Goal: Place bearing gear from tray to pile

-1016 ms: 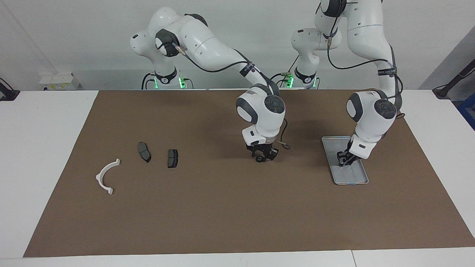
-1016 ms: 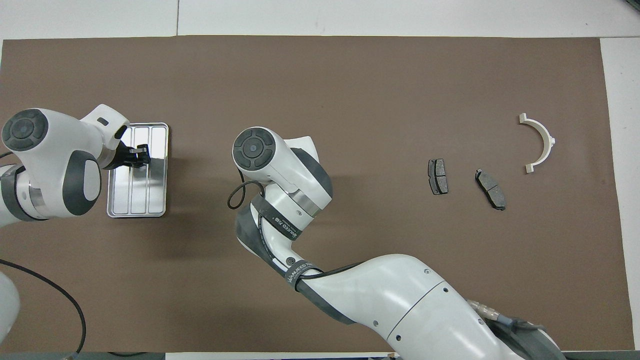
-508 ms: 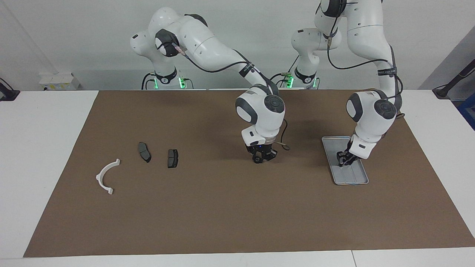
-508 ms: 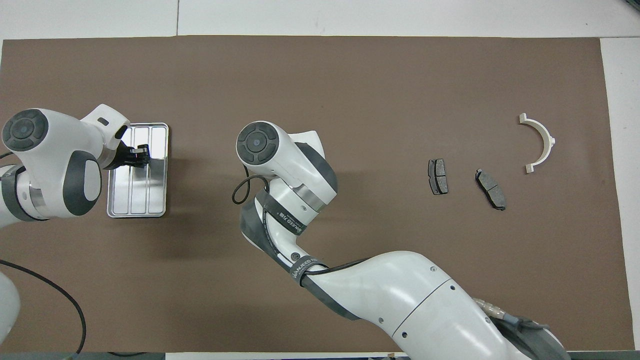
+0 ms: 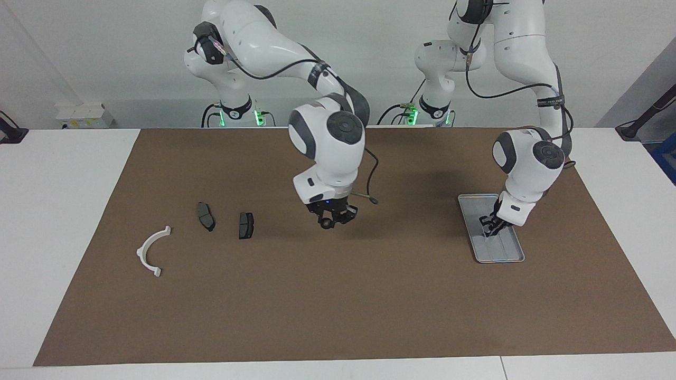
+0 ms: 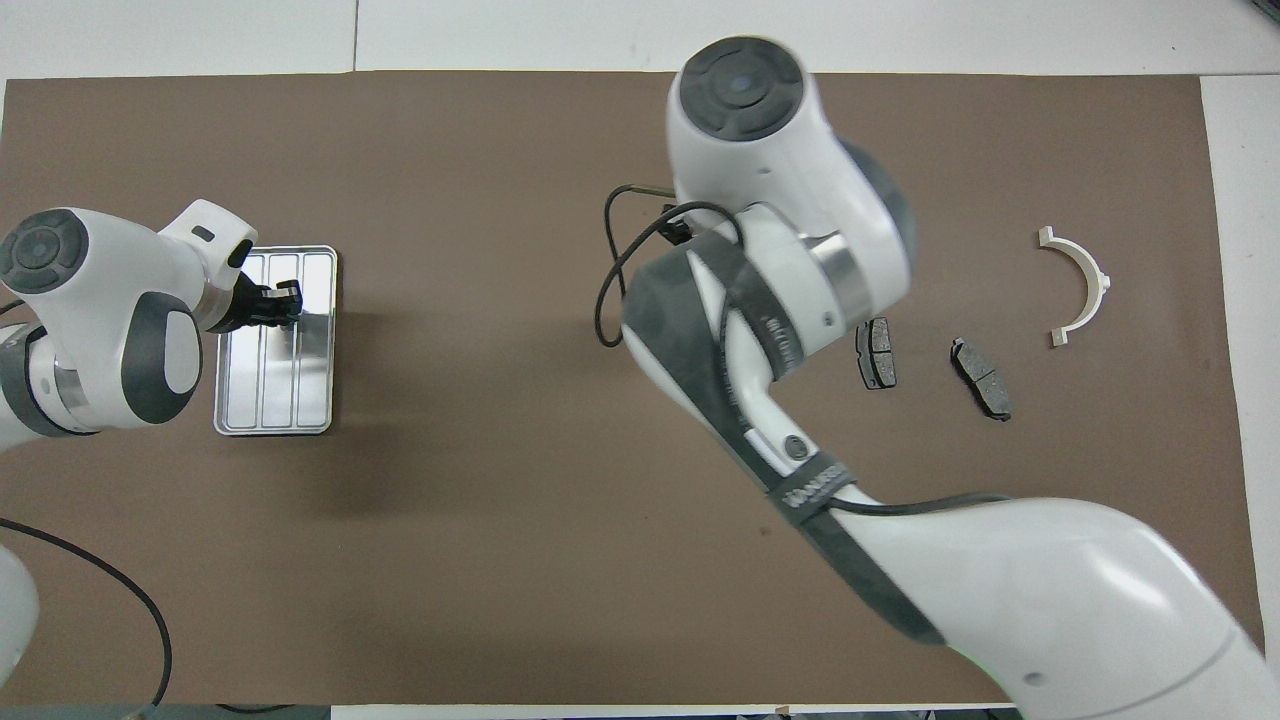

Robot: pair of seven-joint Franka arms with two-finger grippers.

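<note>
i had the right gripper (image 5: 331, 220) up in the air over the bare brown mat (image 5: 338, 295), between the tray (image 5: 506, 257) and the pile, nearer the pile's end. its fingers were pinching a small dark round part, the bearing gear (image 5: 326, 224), which showed only as a little ring-like knob at the fingertips; in the overhead view the arm's own wrist covered it. the gear hung clear of the mat, with its shadow on the mat beneath.

the left gripper (image 5: 490, 226) was low over the tray (image 6: 318, 412), toward the end of the tray farther from the robots. i could not tell how its fingers stood. the tray was silver-grey with rounded corners, a raised rim and lengthwise ridges, and it lay toward the left arm's end of the desk (image 5: 58, 211).

the pile sat toward the right arm's end: two dark brake pads (image 5: 245, 225) (image 5: 205, 216) (image 6: 875, 352) (image 6: 981, 378) side by side but apart, and the white half-ring bracket (image 5: 149, 253) (image 6: 1080, 287) farther out, near the mat's edge. open mat lay between the carried gear and the nearest pad, and a broad bare stretch ran along the mat's edge farthest from the robots.
</note>
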